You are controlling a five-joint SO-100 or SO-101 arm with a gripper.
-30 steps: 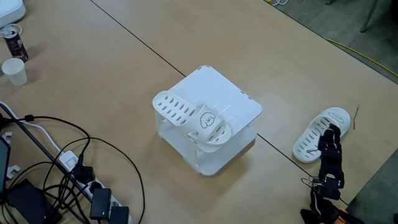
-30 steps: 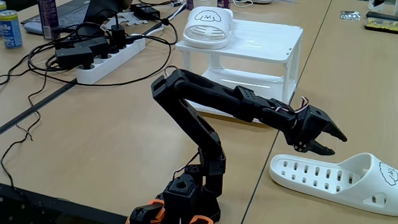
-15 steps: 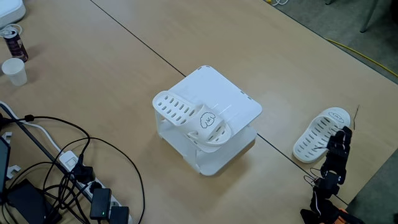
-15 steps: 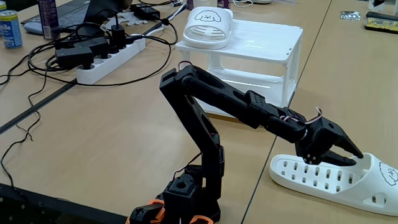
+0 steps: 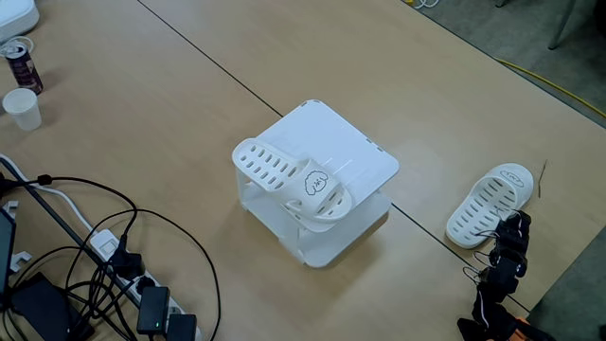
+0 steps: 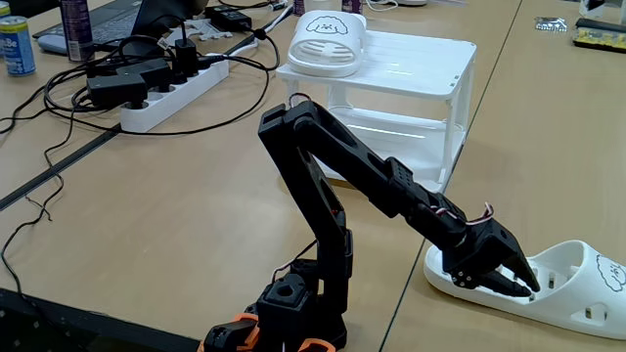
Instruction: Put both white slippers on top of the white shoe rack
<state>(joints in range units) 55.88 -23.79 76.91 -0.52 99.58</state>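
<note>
One white slipper [image 5: 295, 184] lies on the near-left part of the white shoe rack's flat top [image 5: 336, 142]; in the other fixed view this slipper [image 6: 326, 43] rests toe-forward on the rack [image 6: 421, 61]. The second white slipper [image 5: 490, 202] lies on the table to the right of the rack. My black gripper [image 6: 504, 284] is low over that slipper [image 6: 577, 288], at the middle of its perforated sole. Its jaws are shut at the slipper's near side edge. From above, the gripper [image 5: 508, 235] overlaps the slipper's lower right edge.
A power strip [image 6: 171, 83] with tangled black cables [image 5: 104, 256] lies left of the arm base [image 6: 293, 313]. A paper cup [image 5: 22, 107] and a can [image 5: 21, 62] stand far left. The table edge runs to the right of the table slipper.
The arm has drawn back a little and dropped. The gripper went from hovering beside the table slipper to sitting low over the middle of its sole, now shut.
</note>
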